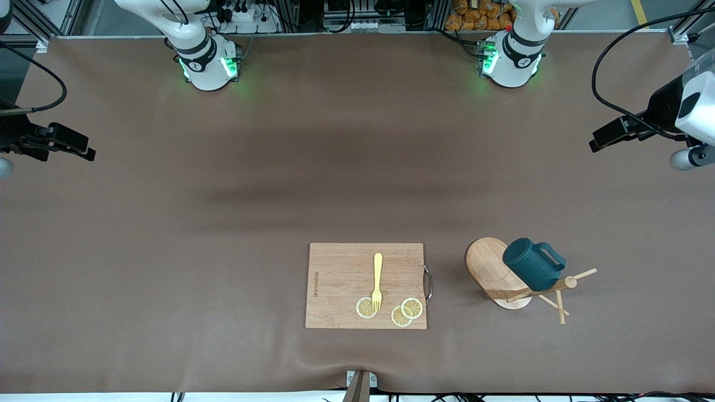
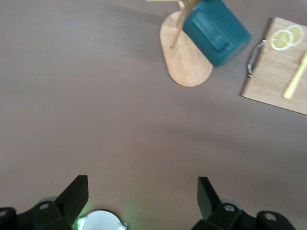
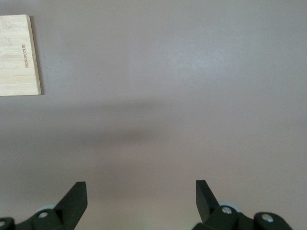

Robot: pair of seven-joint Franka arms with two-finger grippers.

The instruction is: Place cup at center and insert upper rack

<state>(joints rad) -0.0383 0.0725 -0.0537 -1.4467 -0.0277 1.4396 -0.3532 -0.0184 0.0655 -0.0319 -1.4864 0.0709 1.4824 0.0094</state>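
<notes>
Your dark teal ribbed cup point(image 1: 532, 263) hangs on the light wooden mug tree point(image 1: 505, 277), which stands toward the left arm's end of the brown bench point(image 1: 223, 223), beside the rectangular wooden cutting board point(image 1: 341, 279). Both arms are high over bare bench; the left gripper point(image 2: 143, 194) and right gripper point(image 3: 141, 196) have jaws apart, holding nothing.

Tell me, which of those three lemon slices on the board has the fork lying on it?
The lemon slice lying alone, toward the right arm's end of the cutting board. The yellow fork has its tines on it; the other two overlap each other, clear of the fork.
</notes>
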